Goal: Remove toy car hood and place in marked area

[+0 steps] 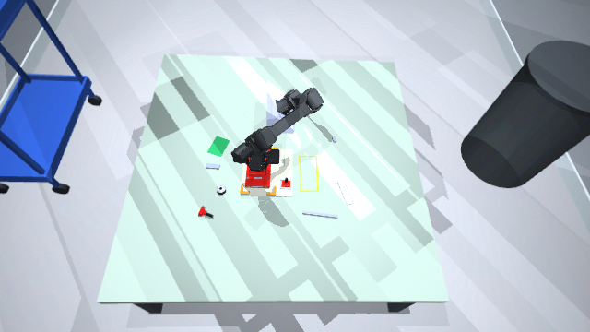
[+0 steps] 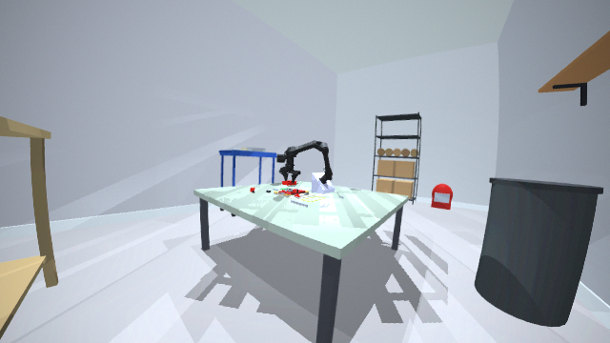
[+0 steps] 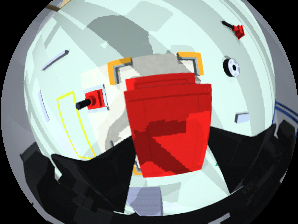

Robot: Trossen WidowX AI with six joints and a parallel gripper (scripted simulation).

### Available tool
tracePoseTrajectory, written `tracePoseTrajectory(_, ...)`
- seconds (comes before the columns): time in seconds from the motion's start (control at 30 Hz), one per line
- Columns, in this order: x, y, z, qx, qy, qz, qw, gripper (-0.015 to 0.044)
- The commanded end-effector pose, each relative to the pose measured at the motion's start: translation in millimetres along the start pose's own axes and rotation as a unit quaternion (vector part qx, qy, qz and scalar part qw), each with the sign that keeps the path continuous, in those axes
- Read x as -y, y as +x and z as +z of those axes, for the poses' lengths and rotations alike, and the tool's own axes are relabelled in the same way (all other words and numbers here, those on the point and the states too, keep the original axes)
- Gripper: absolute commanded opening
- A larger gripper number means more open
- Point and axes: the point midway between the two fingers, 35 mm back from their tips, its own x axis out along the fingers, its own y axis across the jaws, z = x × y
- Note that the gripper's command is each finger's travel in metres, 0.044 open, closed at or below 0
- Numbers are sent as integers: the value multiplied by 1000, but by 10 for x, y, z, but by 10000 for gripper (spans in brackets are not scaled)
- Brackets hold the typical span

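My gripper (image 1: pixel 258 168) (image 2: pixel 289 180) (image 3: pixel 171 134) is shut on the red hood (image 1: pixel 257 179) (image 2: pixel 289 183) (image 3: pixel 172 112), its two black fingers at the hood's opposite sides. In the exterior view the hood hangs level, with a gap over the red toy car (image 2: pixel 293 192) on the table. The hood and the arm hide most of the car in the top view and in the wrist view. The marked area, a yellow outlined rectangle (image 1: pixel 309 191) (image 3: pixel 65 95), lies on the table to the right of the car in the top view.
A red part with a black stem (image 1: pixel 286 183) (image 3: pixel 95 99) stands on the pale board between the car and the outline. A wheel (image 1: pixel 221 189) (image 3: pixel 231 67), another red part (image 1: pixel 202 211) (image 3: pixel 239 31), a green square (image 1: pixel 218 146) and a grey bar (image 1: pixel 320 215) lie around.
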Motion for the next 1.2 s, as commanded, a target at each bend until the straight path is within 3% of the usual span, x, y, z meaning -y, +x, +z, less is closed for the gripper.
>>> tracePoseTrajectory(0.0, -6, -188, 5, 3, -4, -4, 1000, 0)
tracePoseTrajectory(1.17, -1349, -199, 43, 4, 0, -9, 1000, 0)
